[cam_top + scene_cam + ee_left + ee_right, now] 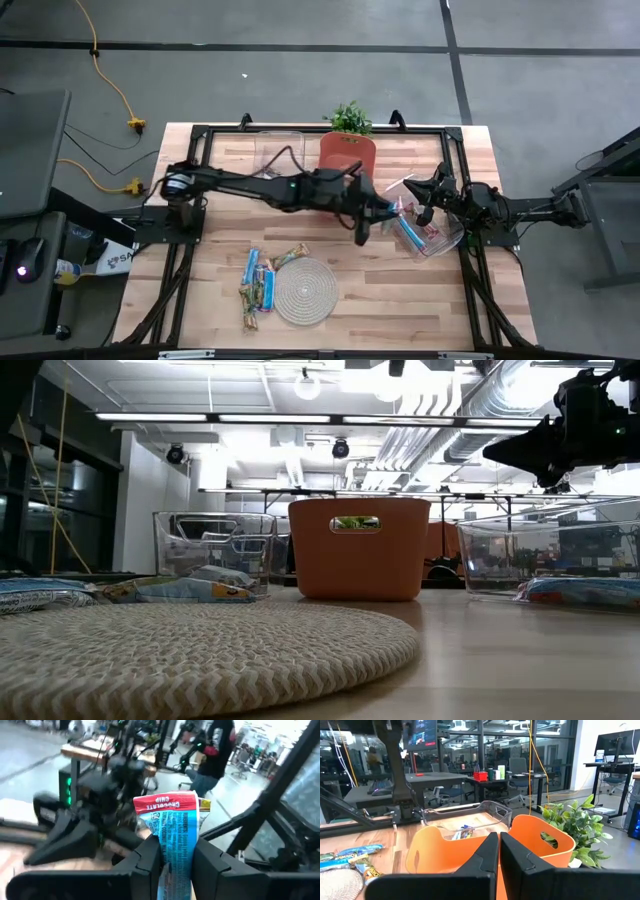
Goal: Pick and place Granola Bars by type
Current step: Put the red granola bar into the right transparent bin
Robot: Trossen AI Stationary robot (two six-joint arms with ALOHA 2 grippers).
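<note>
My left gripper (390, 209) reaches level across the table's middle and is shut on a light blue granola bar (172, 827) with a red band. It is lifted by the left rim of a clear bin (452, 243) that holds blue bars (415, 235). Several more granola bars (262, 280) lie flat on the table, left of the round woven mat (305, 290). My right gripper (498, 855) is shut on nothing and waits at the table's right side (425, 190). My left gripper pinches the bar between its two fingers (150, 855), on the wrapper's side edges at its lower part (172, 862). The fingers come level from the table's left and lie along the bar. Its red-banded end (167, 802) sticks out past the fingertips, lifted clear of the table.
An orange bin (347, 152) stands at the far middle with a small plant (350, 118) behind it. A second clear bin (275, 150) stands to its left with a wrapped item inside (462, 832). The black frame rails (470, 290) run along the table's sides.
</note>
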